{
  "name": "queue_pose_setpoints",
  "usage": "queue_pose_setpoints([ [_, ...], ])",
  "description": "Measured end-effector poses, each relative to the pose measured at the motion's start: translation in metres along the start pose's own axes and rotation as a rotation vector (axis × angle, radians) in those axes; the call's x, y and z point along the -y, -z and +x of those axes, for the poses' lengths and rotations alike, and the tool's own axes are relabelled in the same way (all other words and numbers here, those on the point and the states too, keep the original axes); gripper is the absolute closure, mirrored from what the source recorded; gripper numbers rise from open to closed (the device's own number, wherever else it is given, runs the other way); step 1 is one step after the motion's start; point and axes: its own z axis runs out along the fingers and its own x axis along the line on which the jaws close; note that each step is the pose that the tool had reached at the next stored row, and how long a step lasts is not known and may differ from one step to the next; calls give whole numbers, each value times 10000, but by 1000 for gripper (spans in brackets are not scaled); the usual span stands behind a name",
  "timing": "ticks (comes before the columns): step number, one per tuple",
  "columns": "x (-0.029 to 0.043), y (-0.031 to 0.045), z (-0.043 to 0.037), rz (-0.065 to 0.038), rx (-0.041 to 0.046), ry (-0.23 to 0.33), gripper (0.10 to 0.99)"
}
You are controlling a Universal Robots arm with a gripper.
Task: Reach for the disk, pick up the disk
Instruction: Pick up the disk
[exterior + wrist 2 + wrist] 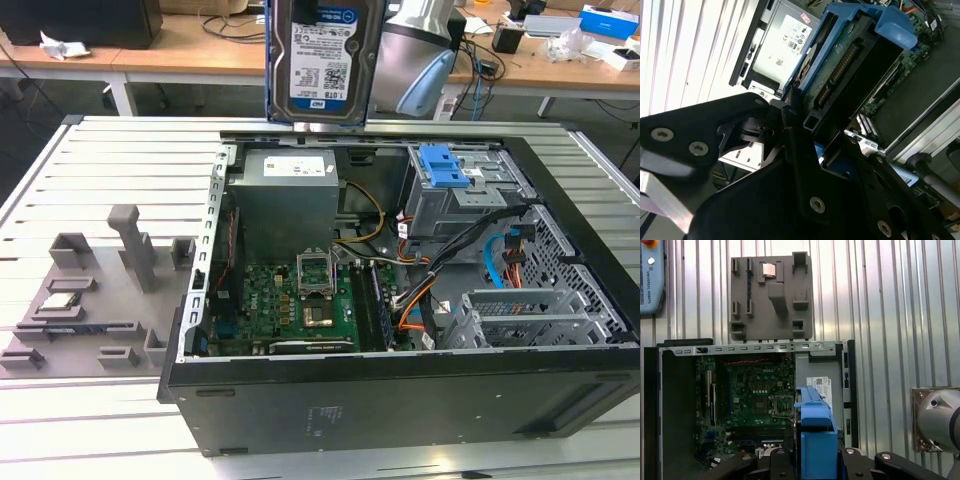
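Item: the disk (323,60), a flat silver hard drive with a blue-and-white label and blue rails along its long edges.

Disk position: upright in the air above the far wall of the computer case (400,400), clear of it and touching nothing inside. The label faces the exterior view, and the frame edge cuts off the upper end.

Claw: closed on the disk. In the first wrist view the claw (815,462) has black fingers (782,462) set against both sides of the blue-railed disk (815,425). In the second wrist view the claw (815,125) grips one end, and the disk (850,60) shows its circuit-board face and connector.

Arm: a silver and blue joint (415,60) sits just behind the disk in the exterior view.

Computer case: a black tower lying on its side on the desk (130,160), a slatted metal surface. The side panel is off.

Case contents: a green motherboard (290,300) with a processor socket (318,270); a grey power supply (290,195) against the far wall; a grey drive cage (460,200) with a blue latch (445,165); orange, black and blue cables (420,300) between board and cage.

Fixture tray (120,300): grey moulded, on the desk just beside the case, on the exterior view's left. It carries a small square processor chip (62,300).

Background: wooden benches (180,45) with loose items.
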Motion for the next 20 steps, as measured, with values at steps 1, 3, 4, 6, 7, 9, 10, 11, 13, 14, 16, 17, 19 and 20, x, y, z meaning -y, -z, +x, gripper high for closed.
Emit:
queue_pose_setpoints([
  [1,27,-8,-1,0,-1,1,722],
  [3,75,-21,-4,0,-3,0,722],
  [4,94,-26,-5,-1,-5,0,722],
  [6,167,-47,-8,-1,-8,1,722],
  [7,202,-58,-10,-1,-9,-1,722],
  [9,245,-74,-12,-1,-13,0,722],
  [10,262,-84,-13,-2,-14,0,722],
  [11,273,-91,-14,-1,-16,1,722],
  [13,290,-109,-15,-2,-18,-1,722],
  [14,297,-122,-11,-1,-17,-1,722],
  [16,303,-147,30,-2,-17,-1,722],
  [17,304,-150,40,-2,-17,-1,722],
  [19,306,-156,73,-2,-17,-1,722],
  [20,306,-158,86,-1,-17,0,722],
])
